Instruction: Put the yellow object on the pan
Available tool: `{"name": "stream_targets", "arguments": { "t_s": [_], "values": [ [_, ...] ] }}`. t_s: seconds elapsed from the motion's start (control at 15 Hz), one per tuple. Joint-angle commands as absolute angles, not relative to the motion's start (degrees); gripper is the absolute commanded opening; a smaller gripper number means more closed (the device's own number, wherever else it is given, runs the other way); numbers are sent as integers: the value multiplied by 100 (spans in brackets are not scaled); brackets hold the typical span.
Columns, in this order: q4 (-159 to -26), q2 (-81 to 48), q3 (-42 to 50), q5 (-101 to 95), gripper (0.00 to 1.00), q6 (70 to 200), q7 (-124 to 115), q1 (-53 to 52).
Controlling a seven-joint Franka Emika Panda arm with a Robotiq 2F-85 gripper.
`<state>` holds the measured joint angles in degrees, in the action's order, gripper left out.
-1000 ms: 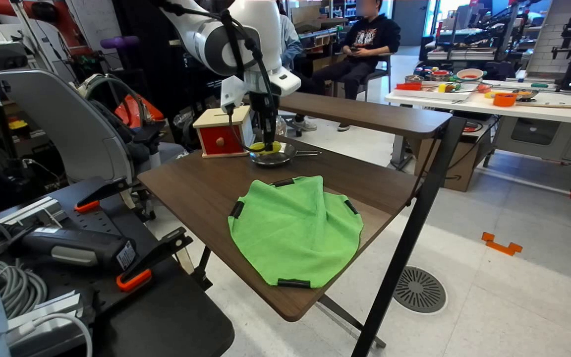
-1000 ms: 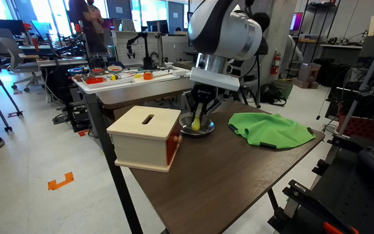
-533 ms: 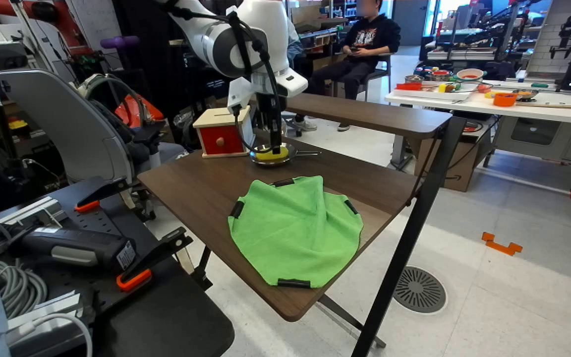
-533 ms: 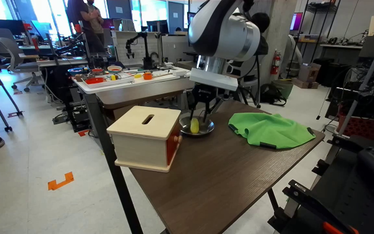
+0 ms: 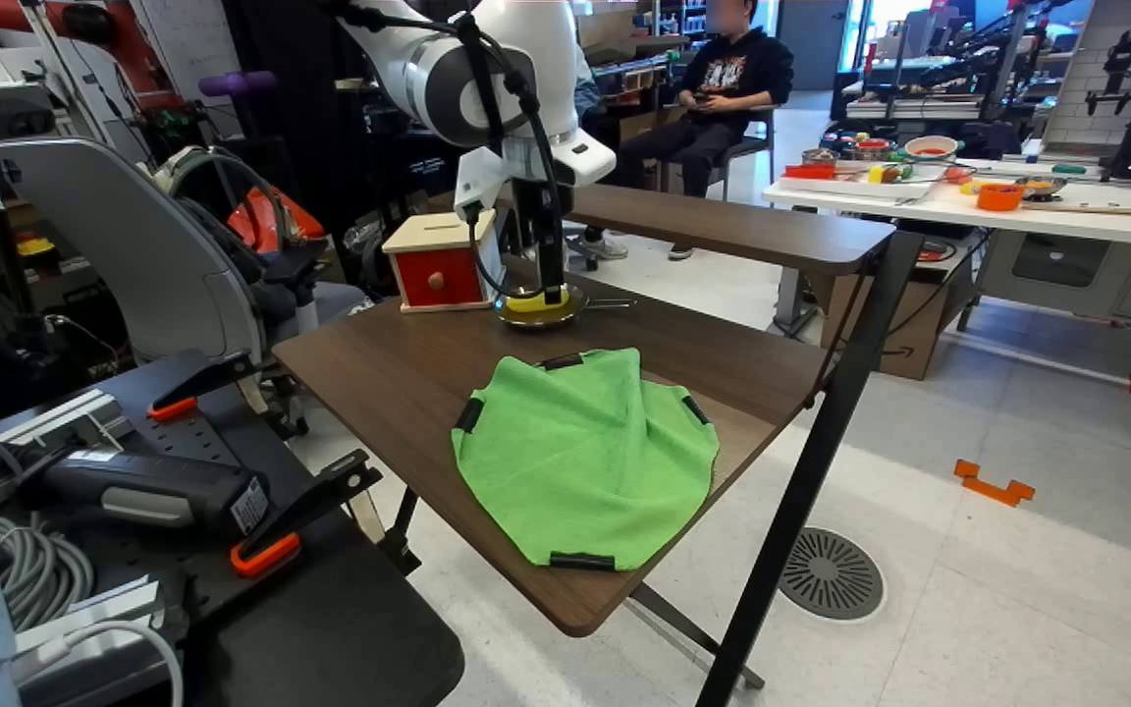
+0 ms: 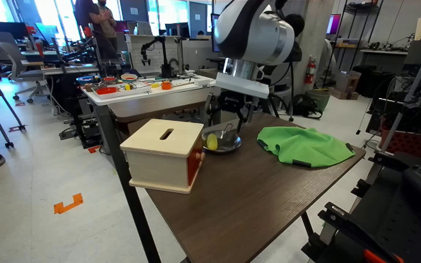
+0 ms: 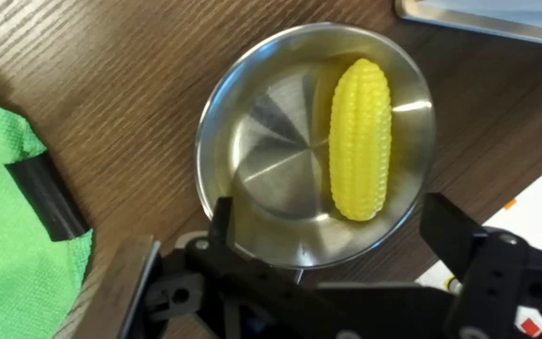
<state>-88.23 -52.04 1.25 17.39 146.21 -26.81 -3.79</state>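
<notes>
The yellow object [image 7: 360, 141], ridged like an ear of corn, lies in the shiny metal pan [image 7: 275, 183], off toward one side of it. In an exterior view the yellow object [image 6: 212, 141] rests in the half of the pan [image 6: 232, 143] nearer the box. Above it my gripper [image 6: 224, 128] stands wide open, its fingers apart and touching nothing that I can make out. The wrist view has the gripper [image 7: 329, 202] with nothing held and the lower part of the pan between its fingertips. From the side, a finger [image 5: 552, 265] partly covers the yellow object [image 5: 529, 305].
Beside the pan stands a wooden box [image 6: 159, 160] with a red drawer front [image 5: 438, 277]. A green cloth [image 5: 595, 462] with black clips lies nearer the table's end. The pan's thin handle [image 5: 613, 303] points toward the raised shelf [image 5: 723, 221].
The jaws have opened from their grip on the yellow object, which has settled in the pan and shifted toward the box. My gripper has risen a little.
</notes>
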Motion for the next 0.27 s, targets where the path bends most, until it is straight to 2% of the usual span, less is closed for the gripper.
{"name": "stream_targets", "arguments": {
  "t_s": [0.0, 0.07, 0.2],
  "values": [
    [-9964, -4255, -535, 2223, 100, 15410, -1742, 154],
    [-9120, -4939, -124, 1927, 100, 15015, -2315, -188],
    [-9529, -4580, -347, 2071, 100, 15219, -1988, 0]
  ]
}}
